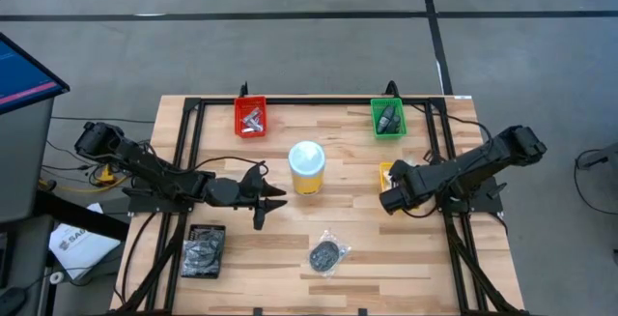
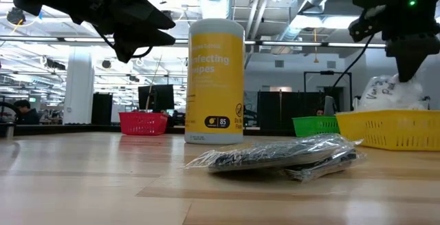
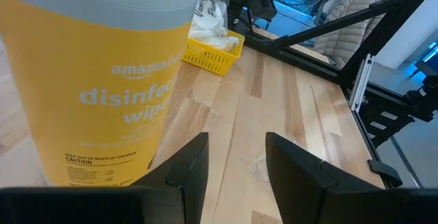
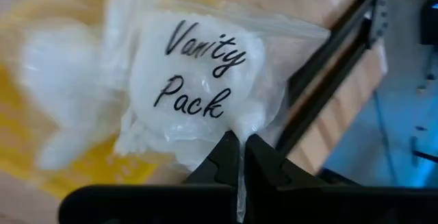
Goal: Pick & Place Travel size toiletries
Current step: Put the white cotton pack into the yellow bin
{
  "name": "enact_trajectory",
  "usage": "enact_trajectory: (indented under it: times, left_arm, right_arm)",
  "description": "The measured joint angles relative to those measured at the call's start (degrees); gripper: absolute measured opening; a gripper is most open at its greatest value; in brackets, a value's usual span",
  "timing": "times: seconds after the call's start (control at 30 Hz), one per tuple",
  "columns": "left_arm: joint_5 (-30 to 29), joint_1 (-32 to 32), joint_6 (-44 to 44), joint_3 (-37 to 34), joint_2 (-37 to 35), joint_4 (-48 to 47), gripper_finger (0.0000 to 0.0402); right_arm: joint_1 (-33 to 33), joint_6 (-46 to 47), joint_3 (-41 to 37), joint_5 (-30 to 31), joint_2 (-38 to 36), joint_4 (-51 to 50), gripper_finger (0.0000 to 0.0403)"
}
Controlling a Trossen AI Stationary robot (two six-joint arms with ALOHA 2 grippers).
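Right hand (image 4: 241, 157) pinching white "Vanity Pack" sachet (image 4: 198, 87) over yellow tray (image 1: 387, 173), surface's three o'clock. Left hand (image 3: 236, 172) spread, empty, near yellow tub (image 3: 96, 73) at nine o'clock.

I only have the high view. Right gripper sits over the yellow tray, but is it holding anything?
Observer: Yes. In the right wrist view the right gripper is shut on the edge of a white sachet printed "Vanity Pack".
Operator: Lifted, or still in the tray?
Observer: Low view shows the sachet at the rim of the yellow tray; I cannot tell whether it has cleared it.
Operator: Left gripper?
Observer: Left wrist view: the left gripper is open and empty, beside the yellow tub.
Operator: What is the tub?
Observer: Its label reads disinfecting wipes.
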Motion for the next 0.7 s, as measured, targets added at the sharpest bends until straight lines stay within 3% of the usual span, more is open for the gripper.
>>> enact_trajectory:
  times: [0.7]
  left_arm:
    - [0.0,0.0,0.02,0.02,-0.01,0.39,0.0136]
  right_arm:
    - [3.09,-1.67,0.04,-1.51,0.0,11.54,0.0012]
